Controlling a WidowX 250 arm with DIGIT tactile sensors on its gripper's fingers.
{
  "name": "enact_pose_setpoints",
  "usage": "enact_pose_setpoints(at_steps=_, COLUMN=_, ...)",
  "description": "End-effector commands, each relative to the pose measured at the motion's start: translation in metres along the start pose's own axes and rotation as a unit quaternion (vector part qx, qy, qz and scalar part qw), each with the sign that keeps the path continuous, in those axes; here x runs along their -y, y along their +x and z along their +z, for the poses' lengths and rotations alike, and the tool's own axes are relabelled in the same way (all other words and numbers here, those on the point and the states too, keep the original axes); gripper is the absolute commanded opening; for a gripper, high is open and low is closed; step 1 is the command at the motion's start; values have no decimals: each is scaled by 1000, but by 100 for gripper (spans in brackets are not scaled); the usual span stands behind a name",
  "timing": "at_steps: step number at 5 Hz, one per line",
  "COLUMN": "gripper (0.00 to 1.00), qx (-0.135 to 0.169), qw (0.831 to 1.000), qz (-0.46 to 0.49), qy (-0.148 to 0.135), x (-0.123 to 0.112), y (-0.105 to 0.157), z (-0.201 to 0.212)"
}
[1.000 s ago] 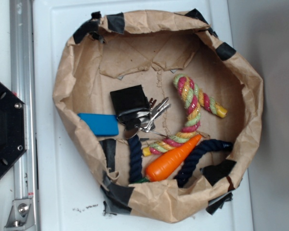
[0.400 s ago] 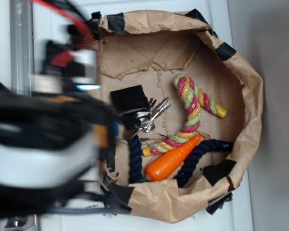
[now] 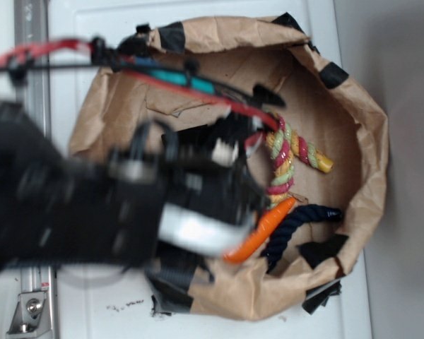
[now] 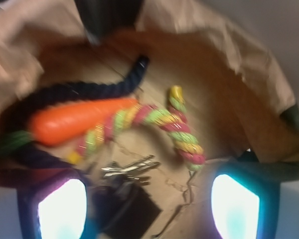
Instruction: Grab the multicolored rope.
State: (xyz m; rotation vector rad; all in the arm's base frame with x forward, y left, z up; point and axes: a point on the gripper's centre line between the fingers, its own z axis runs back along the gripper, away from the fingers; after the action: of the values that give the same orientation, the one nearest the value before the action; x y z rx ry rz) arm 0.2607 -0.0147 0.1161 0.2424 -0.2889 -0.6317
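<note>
From the exterior view, I read the job as barely under way. My arm is blurred across the left and middle of the frame, hanging over the paper-bag nest (image 3: 371,134), and it covers whatever lies in the left half. I can't make out the gripper's fingers here, so I can't tell from this view how far apart they stand. The multicolored rope (image 3: 286,159) lies on the nest floor right of centre, curving from a yellow tip on the right down toward the toy carrot (image 3: 265,229), whose tip it touches or nearly touches. The dark navy rope (image 3: 300,219) sits just below the carrot. Nothing has hold of the multicolored rope; reaching it, closing on it and lifting it all remain.

From the wrist view, the gripper (image 4: 149,204) is wide open and empty: its two fingers (image 4: 62,209) show at the lower corners, glowing pale with glare, with the nest floor between them. The multicolored rope (image 4: 154,119) lies well ahead of them, its left part running along the carrot (image 4: 77,119). A bunch of keys (image 4: 129,167) and a black block (image 4: 132,211) lie nearer the fingers.

The nest is crumpled brown paper patched with black tape, resting on a white surface (image 3: 85,296) with a metal rail (image 3: 32,70) along its left.
</note>
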Motion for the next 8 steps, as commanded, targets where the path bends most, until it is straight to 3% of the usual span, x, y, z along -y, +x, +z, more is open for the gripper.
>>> enact_pose_setpoints(at_steps=1, gripper=100, qx=-5, qw=1000, qz=-2, qy=-24, x=-18, y=0, z=-39)
enact_pose_setpoints(at_steps=2, gripper=100, qx=-9, qw=1000, qz=-13, qy=-24, x=-22, y=15, z=-53)
enact_pose_setpoints(at_steps=3, gripper=100, qx=12, qw=999, qz=-36, qy=-25, x=-15, y=38, z=-55)
enact_pose_setpoints(at_steps=4, gripper=100, qx=-14, qw=998, qz=-59, qy=-17, x=-2, y=44, z=-71)
enact_pose_setpoints(at_steps=5, gripper=0, qx=-31, qw=999, qz=-33, qy=-9, x=-5, y=41, z=-78)
enact_pose_setpoints(at_steps=6, gripper=0, qx=-77, qw=996, qz=-31, qy=17, x=-8, y=25, z=-90)
enact_pose_setpoints(at_steps=7, gripper=0, qx=-63, qw=998, qz=8, qy=32, x=-16, y=20, z=-69)
enact_pose_setpoints(at_steps=8, gripper=0, qx=-75, qw=988, qz=122, qy=60, x=-32, y=15, z=-20)
